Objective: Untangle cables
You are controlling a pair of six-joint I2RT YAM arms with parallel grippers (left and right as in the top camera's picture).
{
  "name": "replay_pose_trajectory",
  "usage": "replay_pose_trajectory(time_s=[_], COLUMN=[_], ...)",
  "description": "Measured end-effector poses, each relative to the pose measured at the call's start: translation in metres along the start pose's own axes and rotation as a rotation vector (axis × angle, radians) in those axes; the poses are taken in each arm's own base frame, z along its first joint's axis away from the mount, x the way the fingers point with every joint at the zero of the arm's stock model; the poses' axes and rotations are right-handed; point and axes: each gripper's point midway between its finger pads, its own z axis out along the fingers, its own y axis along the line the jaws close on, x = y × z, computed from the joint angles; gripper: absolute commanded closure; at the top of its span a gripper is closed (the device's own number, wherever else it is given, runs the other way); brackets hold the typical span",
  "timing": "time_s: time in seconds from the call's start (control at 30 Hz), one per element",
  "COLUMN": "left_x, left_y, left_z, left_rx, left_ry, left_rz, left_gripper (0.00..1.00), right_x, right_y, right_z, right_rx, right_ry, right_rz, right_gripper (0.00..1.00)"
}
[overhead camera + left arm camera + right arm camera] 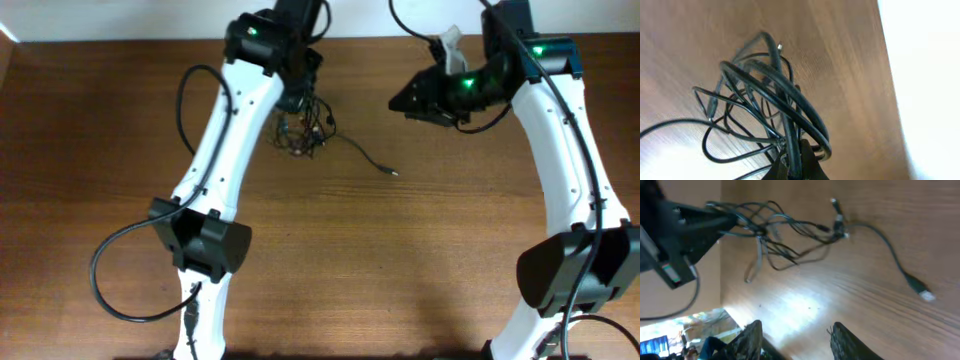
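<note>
Left end effector [796, 164]: I am reading it as fully shut, clamped on the knot of thin black flexible cords [765, 100]. The bundle is hanging from its tips down to the brown wooden worktop [450, 250], at the far side, left of centre.

Right end effector [796, 342]: standing part open, the two dark fingers [752, 340] apart with nothing between them. It is hovering clear of the wood and to the right of the knot, well apart from it.

Relation I am working from: one single cord is trailing out of the bundle, running right and back toward the arm bases, and ending in a small light-tipped plug [922, 292] lying flat on the wood. Its long axis is running diagonally, knot end far-left, plug end near-right. The plug is lying nearer the bases than the right end effector and slightly to its left. The right arm is clearly the nearer one to that free end.

Judgement: I am treating the left grip as the anchor and the trailing cord as the piece to draw out to the right, along its own line.
</note>
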Motion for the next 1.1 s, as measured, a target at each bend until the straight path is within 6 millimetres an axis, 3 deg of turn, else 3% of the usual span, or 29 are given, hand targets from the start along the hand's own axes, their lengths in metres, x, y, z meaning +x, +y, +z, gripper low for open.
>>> replay_pose_trajectory(time_s=[0.1,0.2,0.33,0.57,0.67,0.87,1.1], left_x=[-0.011,-0.017,0.002,0.004,0.000,-0.026,-0.019], left_y=[-0.008,-0.012,-0.019,-0.019,-0.017,-0.002,-0.008], left_z=[-0.001,-0.010,-0.028,-0.029,-0.026,-0.018,-0.023], left_rx=[0.048,0.076,0.096,0.088,0.080,0.034,0.052], left_ry=[0.190,0.393,0.608,0.616,0.589,0.494,0.557], left_rz=[-0.256,-0.380,-0.409,-0.421,-0.431,-0.504,-0.508], left_gripper=[1.00,1.00,1.00,1.00,1.00,1.00,1.00], right_x=[-0.007,-0.011,-0.005,-0.004,-0.005,-0.021,-0.001], right_y=[0.026,0.053,0.068,0.099,0.099,0.094,0.124], right_z=[0.022,0.045,0.077,0.098,0.098,0.082,0.114], right_rx=[-0.009,-0.006,-0.003,-0.065,-0.068,-0.123,-0.088], right_ry=[-0.028,-0.061,-0.043,-0.059,-0.063,-0.086,-0.086], right_rz=[-0.044,-0.113,-0.163,-0.152,-0.113,-0.059,-0.027], right_gripper=[0.54,0.51,0.52,0.56,0.55,0.55,0.62])
